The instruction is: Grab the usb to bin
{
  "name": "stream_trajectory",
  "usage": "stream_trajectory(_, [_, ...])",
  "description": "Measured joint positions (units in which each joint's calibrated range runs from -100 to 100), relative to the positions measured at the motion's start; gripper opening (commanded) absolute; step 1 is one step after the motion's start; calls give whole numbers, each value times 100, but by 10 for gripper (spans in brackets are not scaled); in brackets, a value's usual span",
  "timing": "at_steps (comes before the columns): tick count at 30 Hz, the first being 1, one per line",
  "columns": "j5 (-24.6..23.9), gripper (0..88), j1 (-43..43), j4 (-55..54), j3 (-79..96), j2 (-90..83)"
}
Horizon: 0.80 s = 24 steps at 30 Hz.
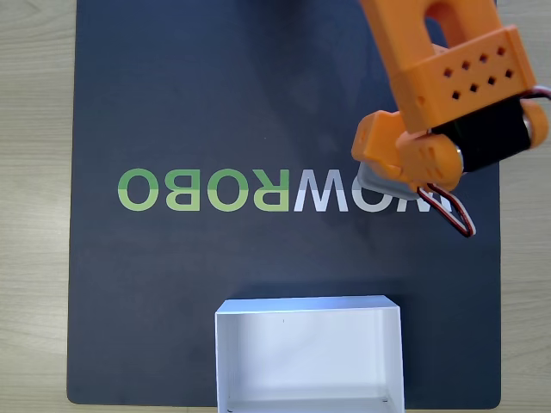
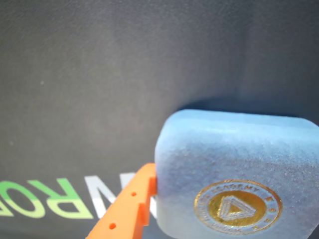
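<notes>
Gripper (image 1: 392, 176), fixed view: sits at the right of the dark mat (image 1: 172, 103), over the white letters of the printed logo (image 1: 284, 189), orange arm coming in from the top right. A grey sliver of the usb (image 1: 383, 183) shows just under the orange jaw; the rest is covered by the arm. Jaw gap is not visible from here. The bin (image 1: 308, 305), white and open-topped, stands at the near edge of the mat, well apart from the gripper and to its left in this view. Wrist view: the usb (image 2: 234, 164) sits close to the lens, gold emblem (image 2: 238, 206) facing the camera, one orange finger (image 2: 132, 204) touching its left edge. The opposite finger is out of frame, so I judge the block pinched edge to edge and probably lifted, but cannot confirm. Handling, judged: small, light, rigid block with a matte, faintly textured face, so fair friction; rounded corners could let it pivot. Best hold is across two flat opposite sides, centred.
</notes>
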Motion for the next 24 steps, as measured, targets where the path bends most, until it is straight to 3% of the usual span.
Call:
stream_trajectory(15, [-5, 10, 133, -603, 0, -1832])
stream_trajectory(24, [-619, 10, 849, -1526, 9, -3395])
